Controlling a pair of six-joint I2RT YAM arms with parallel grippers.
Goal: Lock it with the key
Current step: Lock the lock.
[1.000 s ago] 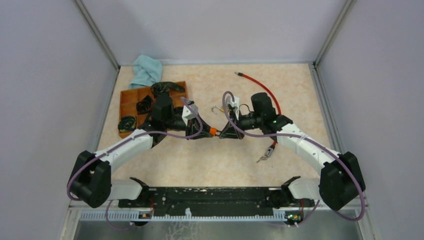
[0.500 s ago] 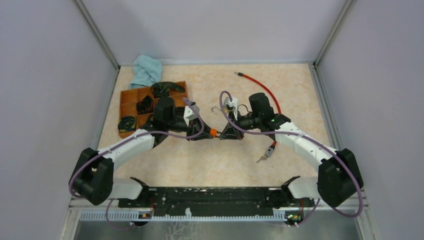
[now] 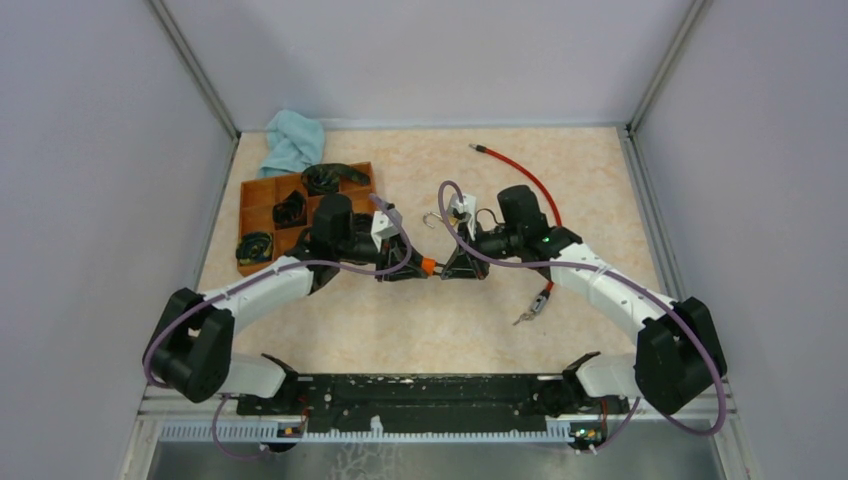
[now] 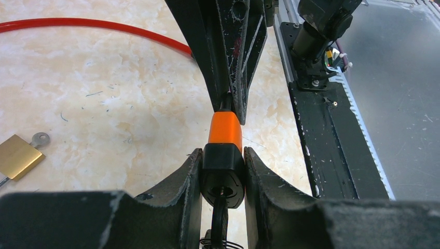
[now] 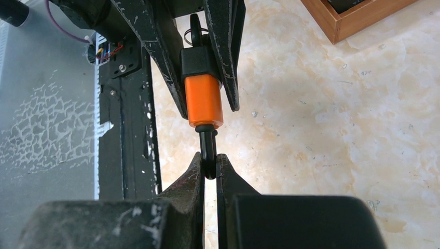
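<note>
Orange padlock point(image 5: 203, 101) held over the bench point(image 3: 450, 330) just right of the wooden tray point(image 3: 245, 225). The left hand point(image 4: 222, 179) is clenched on the black end of the padlock's body, and the right hand point(image 5: 209, 171) is clenched on the shackle point(image 5: 208, 145) at the end farther from the tray. Likely hazard: the right hand's pinch on the rounded shackle is narrow, so a key turn could spin the body instead of the cylinder, or work the shackle loose.

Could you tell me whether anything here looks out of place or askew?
Nothing looks damaged or spilled. The blue cloth lies crumpled in the far left corner, and a brass padlock lies loose on the table, apart from the orange lock held between the left gripper and right gripper.
</note>
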